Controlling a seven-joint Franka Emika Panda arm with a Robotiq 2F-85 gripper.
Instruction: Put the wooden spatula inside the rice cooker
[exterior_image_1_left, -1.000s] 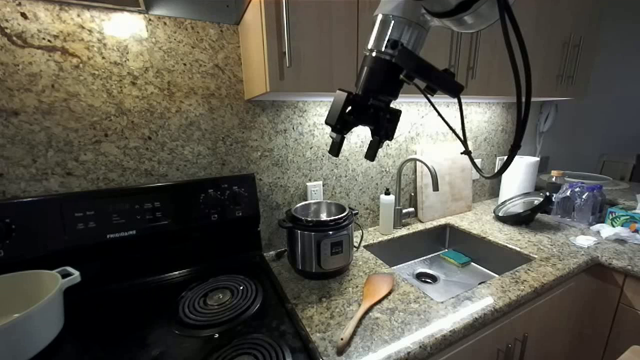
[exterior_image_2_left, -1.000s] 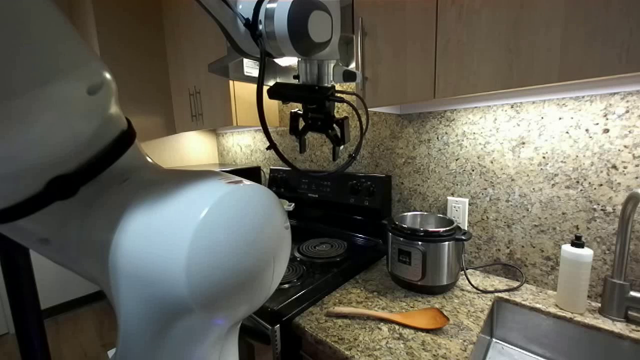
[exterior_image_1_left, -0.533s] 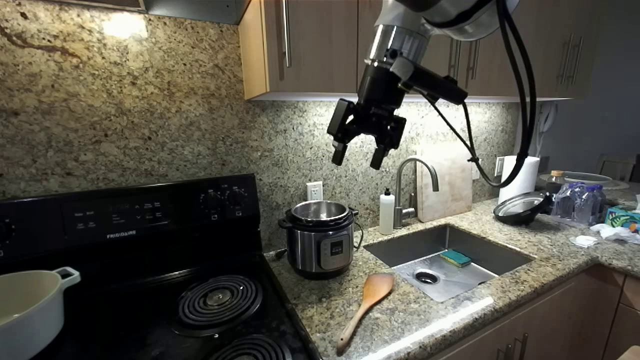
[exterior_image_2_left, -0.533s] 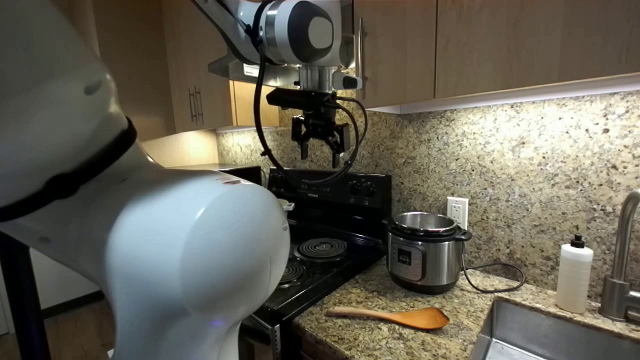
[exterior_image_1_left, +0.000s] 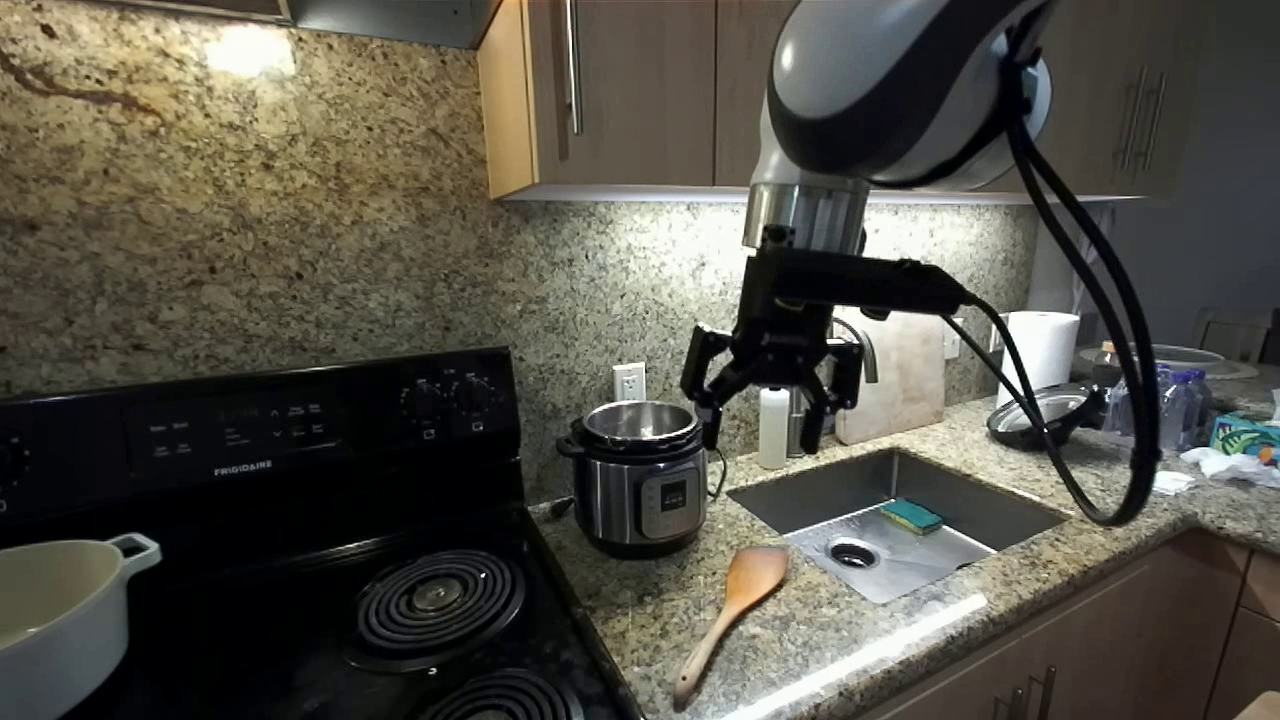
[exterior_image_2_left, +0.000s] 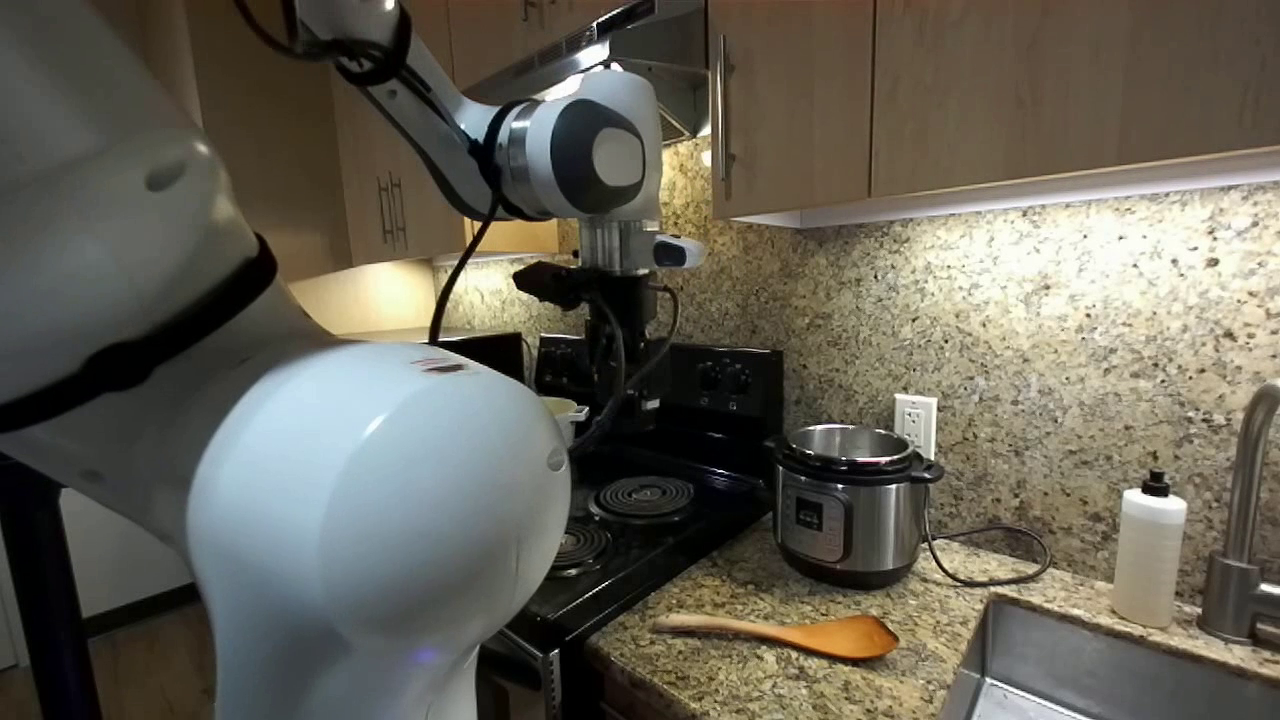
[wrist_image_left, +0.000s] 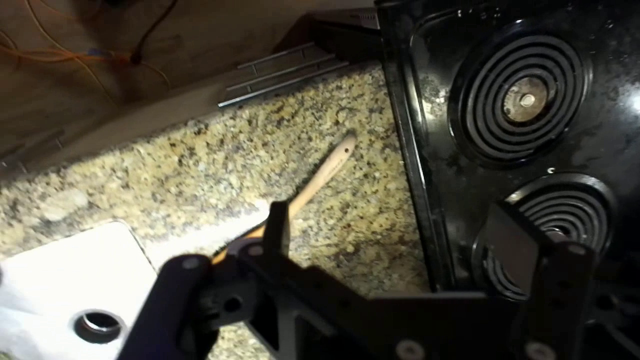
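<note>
The wooden spatula (exterior_image_1_left: 745, 592) lies flat on the granite counter, its orange-brown head towards the sink; in an exterior view the spatula (exterior_image_2_left: 800, 634) lies in front of the cooker. Behind it stands the rice cooker (exterior_image_1_left: 630, 500), lidless, steel with a black base; the rice cooker (exterior_image_2_left: 858, 520) is out of the wrist view. My gripper (exterior_image_1_left: 762, 432) hangs in the air well above the counter, pointing down, jaws wide apart and nothing between them. In the wrist view, the gripper (wrist_image_left: 395, 210) hides the spatula's head, while the spatula's handle (wrist_image_left: 322, 175) shows beyond the left finger.
A black stove (exterior_image_1_left: 300, 600) with coil burners and a white pot (exterior_image_1_left: 60, 610) adjoins the counter. On the opposite side is the sink (exterior_image_1_left: 900, 560) with a sponge (exterior_image_1_left: 911, 515), faucet and soap bottle (exterior_image_2_left: 1149, 550). Upper cabinets (exterior_image_2_left: 1000, 90) overhang. A cord loops beside the cooker.
My gripper has come down and slightly towards the sink side, turned about its axis and become more upright, staying open. The spatula and the rice cooker have not moved.
</note>
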